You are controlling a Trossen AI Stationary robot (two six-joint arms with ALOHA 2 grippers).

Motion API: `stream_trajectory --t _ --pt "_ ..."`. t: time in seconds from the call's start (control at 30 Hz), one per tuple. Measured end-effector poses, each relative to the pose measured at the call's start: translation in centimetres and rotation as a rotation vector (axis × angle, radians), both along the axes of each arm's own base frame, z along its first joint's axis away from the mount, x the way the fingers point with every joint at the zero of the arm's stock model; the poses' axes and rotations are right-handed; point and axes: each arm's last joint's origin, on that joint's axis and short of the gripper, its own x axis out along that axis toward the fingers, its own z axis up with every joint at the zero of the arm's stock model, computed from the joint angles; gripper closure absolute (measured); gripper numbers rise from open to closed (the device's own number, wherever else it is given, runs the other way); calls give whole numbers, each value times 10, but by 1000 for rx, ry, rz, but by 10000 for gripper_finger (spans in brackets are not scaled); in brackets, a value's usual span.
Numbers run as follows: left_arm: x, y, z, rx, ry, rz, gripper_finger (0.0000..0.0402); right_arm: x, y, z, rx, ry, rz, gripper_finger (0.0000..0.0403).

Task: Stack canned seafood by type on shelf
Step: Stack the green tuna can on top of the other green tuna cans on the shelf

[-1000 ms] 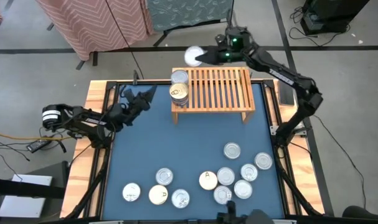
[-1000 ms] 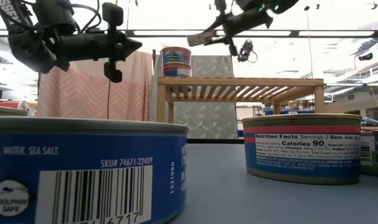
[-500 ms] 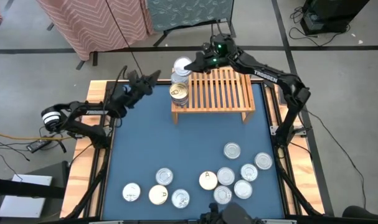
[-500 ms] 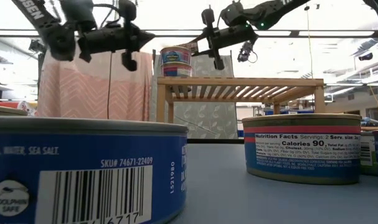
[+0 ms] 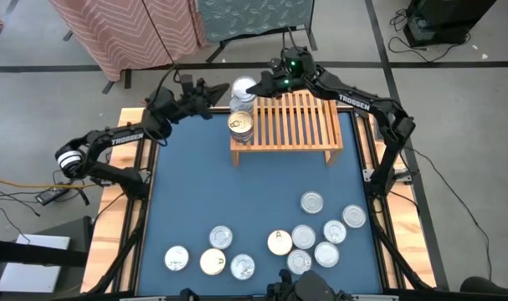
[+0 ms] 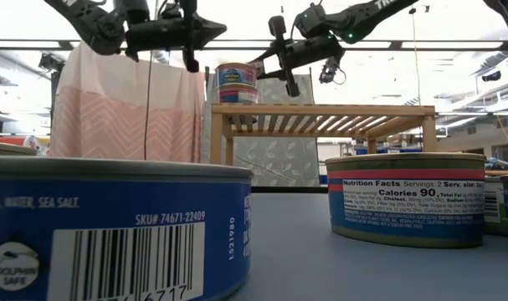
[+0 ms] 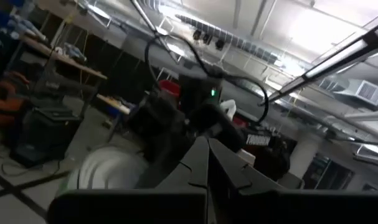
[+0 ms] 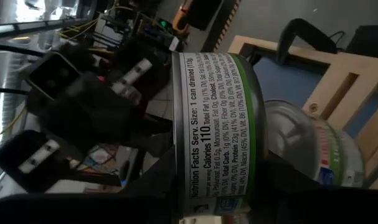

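Your right gripper (image 5: pixel 255 87) clamps a silver-topped round tin with a green-banded label (image 8: pixel 217 130), holding it just over the stack of tins (image 5: pixel 241 117) at the left end of the low slatted light-wood shelf (image 5: pixel 297 121). You appear to be mid-placement; next comes a square lowering onto the stack before releasing. Since a second ago the tin has come in from beyond the shelf's far edge, and your left gripper (image 5: pixel 218 87), shut and empty, has risen alongside the stack.

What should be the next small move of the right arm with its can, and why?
Probably lower it: the right gripper holds a can just above the stack of cans at the shelf's corner, not yet resting there.
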Motion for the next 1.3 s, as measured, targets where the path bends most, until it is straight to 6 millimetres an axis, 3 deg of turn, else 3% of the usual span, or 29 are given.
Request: stream_trajectory --t 0.3,1.03,1.3 --pt "-6 7 4 -6 1 -32 396 14 -1 -13 26 -13 17 283" --pt "-6 9 0 -22 37 -35 397 20 -2 -27 44 22 37 283" --pt "-6 9 0 -20 38 -38 397 19 -2 -25 -25 12 60 148"
